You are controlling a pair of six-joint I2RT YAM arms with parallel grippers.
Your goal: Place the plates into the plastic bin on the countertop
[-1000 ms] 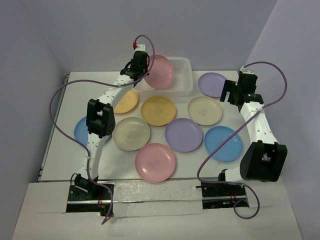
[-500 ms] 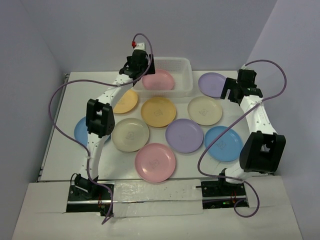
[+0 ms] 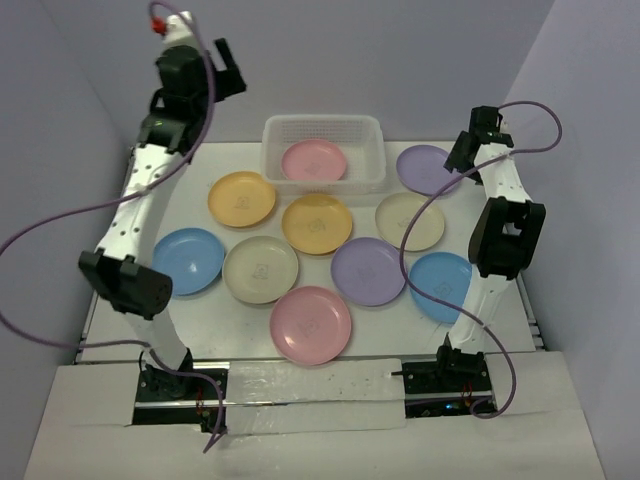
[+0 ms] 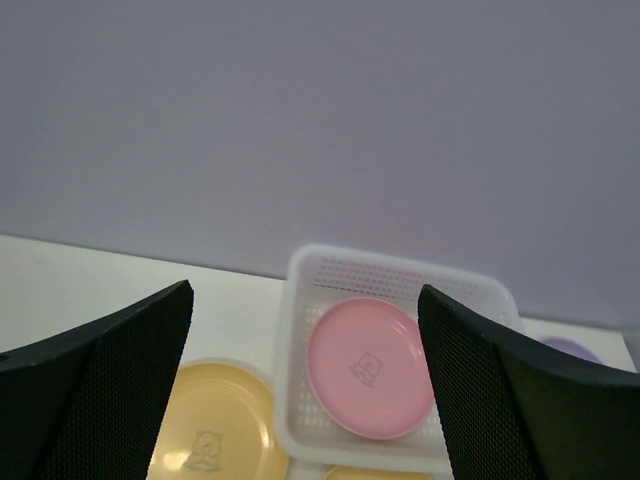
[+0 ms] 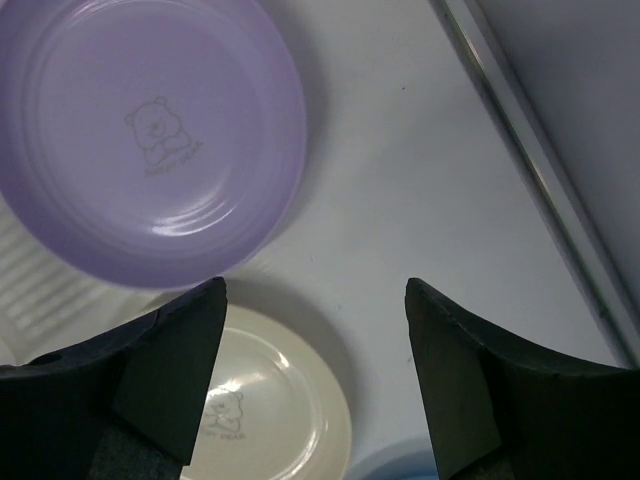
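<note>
Left gripper (image 4: 302,300) hung splayed, empty, at eleven o'clock; pink plate (image 3: 313,160) lay in the bin (image 3: 372,150) (twelve o'clock); right gripper (image 5: 316,290) apparently gaped empty.

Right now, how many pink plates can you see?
2. One pink plate lies inside the plastic bin at the back. The second pink plate sits on the countertop, nearest the arm bases. None appears hidden.
</note>
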